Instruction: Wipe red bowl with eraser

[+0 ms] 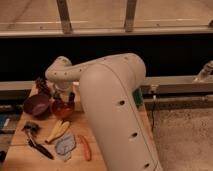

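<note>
The red bowl (62,109) sits on the wooden table (31,155), just right of the dark purple bowl (36,105). My gripper (64,98) hangs from the white wrist straight over the red bowl, down at its rim or just inside it. A dark piece (71,96) shows at the gripper's right side above the bowl; I cannot tell whether it is the eraser. The eraser does not show plainly anywhere else. My big white arm (112,105) fills the middle of the view and hides the table's right part.
A yellow banana (58,130), a grey cloth-like item (65,145), an orange-red stick (85,148) and dark tools (35,140) lie in front of the bowls. A dark red object (42,86) stands behind the purple bowl. A low dark wall runs behind.
</note>
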Controlling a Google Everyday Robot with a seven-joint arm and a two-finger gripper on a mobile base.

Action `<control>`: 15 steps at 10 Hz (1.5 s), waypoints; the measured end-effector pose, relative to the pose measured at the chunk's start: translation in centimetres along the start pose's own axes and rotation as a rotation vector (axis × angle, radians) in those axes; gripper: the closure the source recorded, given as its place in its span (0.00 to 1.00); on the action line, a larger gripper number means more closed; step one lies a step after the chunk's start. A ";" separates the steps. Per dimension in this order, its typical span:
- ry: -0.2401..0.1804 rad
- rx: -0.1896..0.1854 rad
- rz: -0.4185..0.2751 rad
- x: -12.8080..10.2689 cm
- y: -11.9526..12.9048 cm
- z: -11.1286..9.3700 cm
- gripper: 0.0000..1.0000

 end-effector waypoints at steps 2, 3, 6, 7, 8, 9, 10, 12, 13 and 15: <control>-0.025 -0.008 -0.046 -1.3 1.9 -0.5 1.00; -0.034 -0.016 -0.067 -1.6 3.0 -0.7 1.00; -0.063 -0.051 -0.095 -2.3 7.1 -1.0 1.00; -0.059 -0.052 -0.082 -1.5 7.4 -1.0 1.00; -0.048 -0.050 -0.058 -0.1 7.4 -1.2 1.00; -0.033 -0.045 -0.025 1.5 7.2 -1.5 1.00; -0.021 -0.039 -0.001 2.6 6.8 -1.7 1.00; 0.014 -0.021 0.043 4.4 5.2 -1.9 1.00; 0.020 -0.016 0.046 4.2 4.3 -1.6 1.00; 0.018 0.000 0.048 3.5 1.7 -1.0 1.00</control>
